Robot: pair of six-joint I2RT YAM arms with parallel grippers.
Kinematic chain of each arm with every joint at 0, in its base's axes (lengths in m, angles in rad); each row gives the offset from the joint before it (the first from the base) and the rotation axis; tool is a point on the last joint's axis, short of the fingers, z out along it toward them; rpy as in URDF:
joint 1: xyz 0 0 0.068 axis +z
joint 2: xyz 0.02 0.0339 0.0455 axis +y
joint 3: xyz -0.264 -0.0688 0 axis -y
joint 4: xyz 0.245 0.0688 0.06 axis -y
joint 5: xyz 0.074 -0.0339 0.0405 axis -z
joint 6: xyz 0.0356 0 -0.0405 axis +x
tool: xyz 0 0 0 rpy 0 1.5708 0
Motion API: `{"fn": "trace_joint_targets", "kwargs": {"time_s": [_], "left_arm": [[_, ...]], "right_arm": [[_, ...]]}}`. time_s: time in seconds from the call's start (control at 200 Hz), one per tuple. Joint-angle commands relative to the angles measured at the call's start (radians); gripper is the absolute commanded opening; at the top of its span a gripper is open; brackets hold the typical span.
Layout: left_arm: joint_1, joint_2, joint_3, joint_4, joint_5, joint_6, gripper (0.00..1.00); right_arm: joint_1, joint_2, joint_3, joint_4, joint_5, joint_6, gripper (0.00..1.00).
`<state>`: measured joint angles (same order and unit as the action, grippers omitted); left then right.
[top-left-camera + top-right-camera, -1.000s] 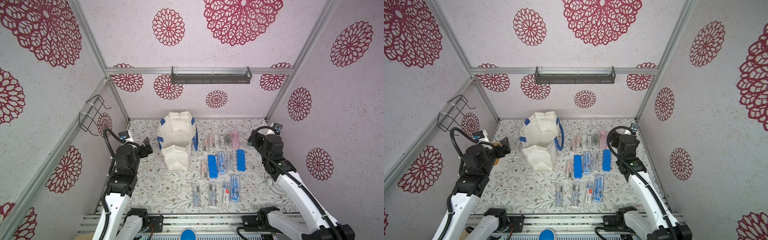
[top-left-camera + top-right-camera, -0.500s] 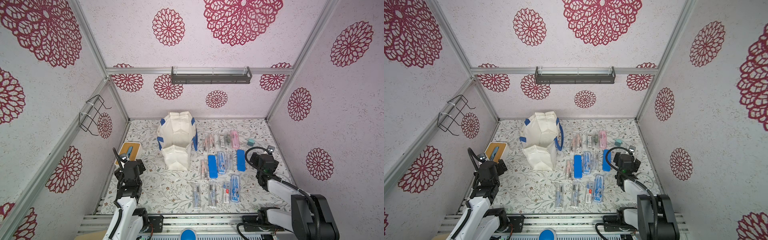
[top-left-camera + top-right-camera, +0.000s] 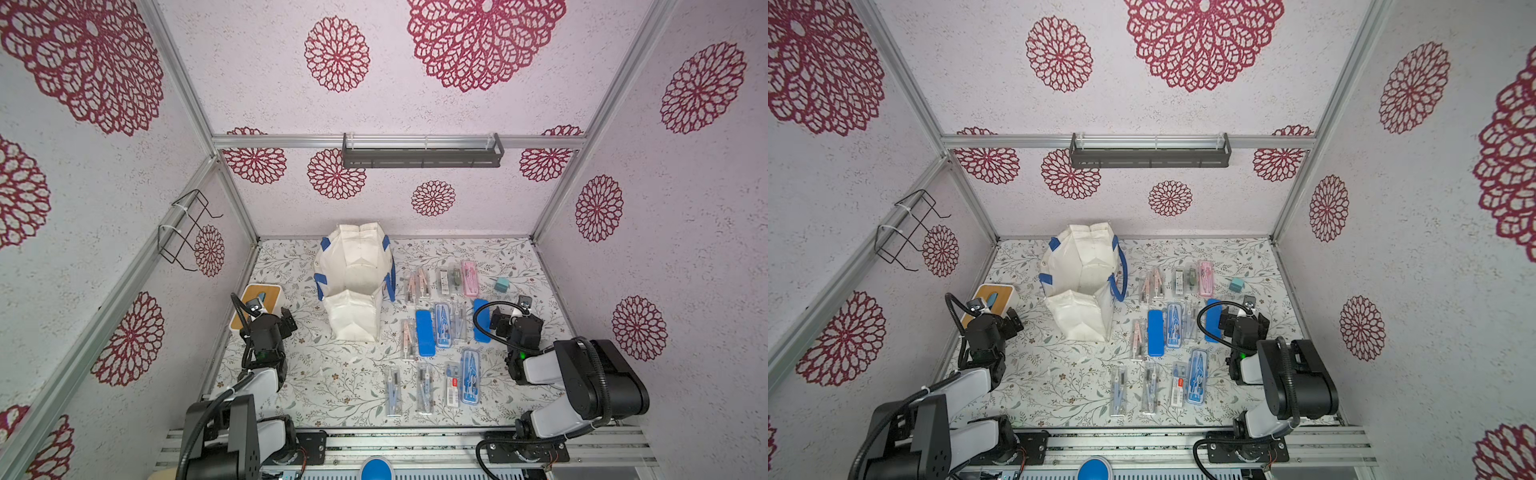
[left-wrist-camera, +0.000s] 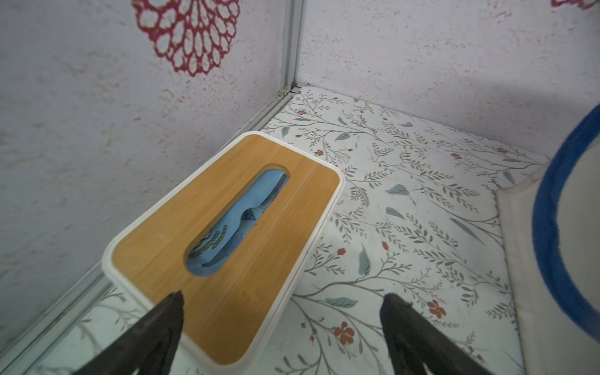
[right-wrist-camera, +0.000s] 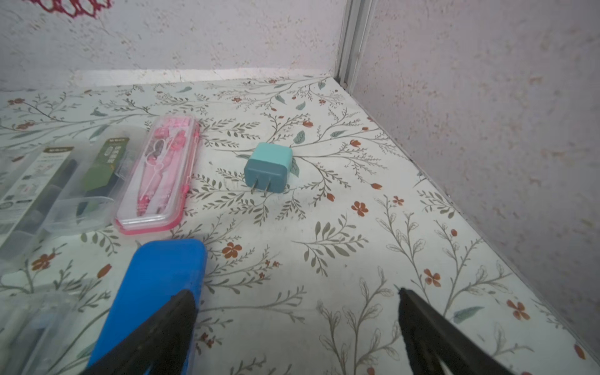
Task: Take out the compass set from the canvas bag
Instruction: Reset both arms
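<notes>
- The left jaws stand wide and hold nothing. In the left wrist view they hover over the near end of a wood-lidded tissue box (image 4: 292,211) at the left edge of the table (image 3: 332,382).
- The right jaws are also spread wide and empty. They sit above one end of a blue case (image 5: 156,285) near the table's right edge, with a teal charger plug (image 5: 268,167) and a pink case (image 5: 159,175) further back.
- The canvas bag (image 3: 353,286) stands between the two arms, toward the back edge and a little left of the middle. In both top views neither arm touches it.
- Slim cases lie in rows to the right of the bag. Whether a compass set remains inside cannot be told, though the bag's mouth stands open.
- To do the step well, I would bring the left jaws to the blue handle (image 4: 548,227) or the rim on their side. They should pinch only fabric and lift enough to keep the mouth open.
- The right jaws should cross above the laid-out cases rather than through them. They should enter the bag wide and close across a case's narrow width.
- The soft bag may tip or slide, so the lift should be slow.
</notes>
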<state>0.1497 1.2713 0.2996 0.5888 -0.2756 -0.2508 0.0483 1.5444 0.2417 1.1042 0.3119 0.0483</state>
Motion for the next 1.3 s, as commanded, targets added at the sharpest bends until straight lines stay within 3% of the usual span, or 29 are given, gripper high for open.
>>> {"fn": "trace_joint_targets", "kwargs": {"time_s": [0.0, 0.13, 0.305, 0.38, 0.46, 0.545, 0.67, 1.296], "left_arm": [[0.008, 0.069, 0.095, 0.101, 0.048, 0.014, 0.97], [0.013, 0.112, 0.127, 0.091, 0.079, 0.039, 0.97], [0.010, 0.293, 0.076, 0.398, 0.047, 0.054, 0.97], [-0.003, 0.248, 0.113, 0.239, 0.027, 0.038, 0.98], [-0.004, 0.276, 0.098, 0.319, 0.022, 0.054, 0.97], [-0.009, 0.255, 0.108, 0.260, 0.014, 0.042, 0.97], [-0.052, 0.264, 0.121, 0.254, -0.087, 0.068, 0.97], [-0.053, 0.268, 0.125, 0.253, -0.090, 0.073, 0.97]], "right_arm": [[-0.004, -0.013, 0.012, 0.091, -0.013, -0.020, 0.99], [-0.004, -0.006, 0.011, 0.105, -0.013, -0.021, 0.99], [-0.002, -0.008, 0.011, 0.102, -0.012, -0.022, 0.99], [-0.002, -0.007, 0.013, 0.099, -0.012, -0.023, 0.99], [-0.002, -0.009, 0.012, 0.098, -0.012, -0.022, 0.99], [-0.002, -0.009, 0.012, 0.097, -0.012, -0.022, 0.99], [-0.002, -0.010, 0.010, 0.100, -0.012, -0.022, 0.99], [-0.002, -0.009, 0.012, 0.095, -0.013, -0.021, 0.99]]}}
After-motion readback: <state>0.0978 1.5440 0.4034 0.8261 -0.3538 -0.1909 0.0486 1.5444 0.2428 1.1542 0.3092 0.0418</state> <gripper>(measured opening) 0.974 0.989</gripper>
